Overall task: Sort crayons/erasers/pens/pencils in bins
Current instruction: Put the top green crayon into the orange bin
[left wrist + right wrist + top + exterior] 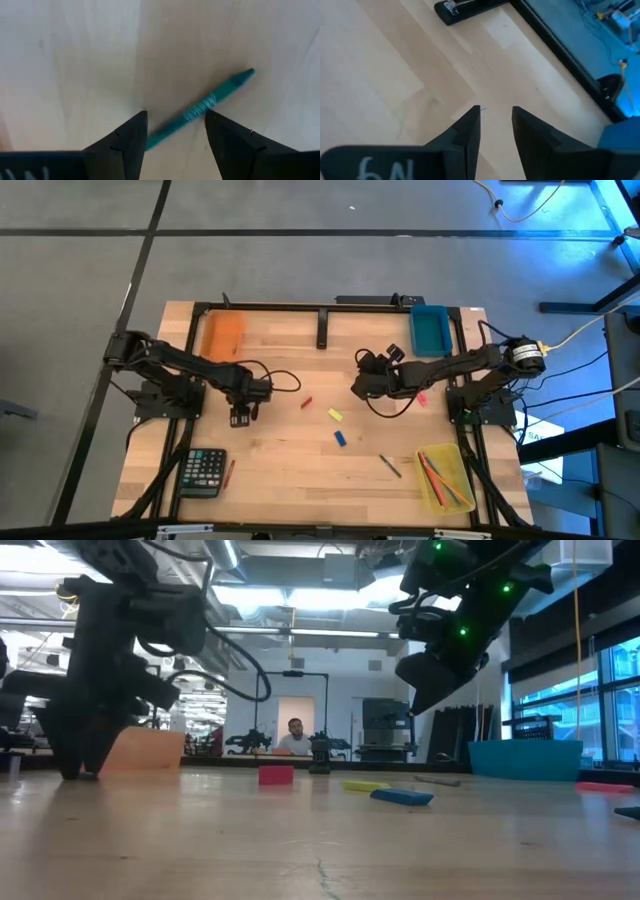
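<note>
A green stick with a paper label (202, 104) lies flat on the wood between the open fingers of my left gripper (175, 117). That gripper points down at the table's left middle (241, 416), and I see no touch. My right gripper (357, 388) is open and empty, raised above the table's centre (432, 680). A red eraser (307, 402), a yellow eraser (335, 415), a blue eraser (341, 438) and a pink eraser (420, 397) lie flat on the table. The orange bin (222, 335) stands far left, the teal bin (430, 328) far right, and the yellow bin (445, 477), holding several sticks, near right.
A black calculator (205, 472) with a long thin red stick (230, 472) beside it lies near left. A dark thin stick (390, 466) lies near the yellow bin. A black bar-shaped thing (323, 327) lies at the far middle. A person sits in the room beyond (295, 738).
</note>
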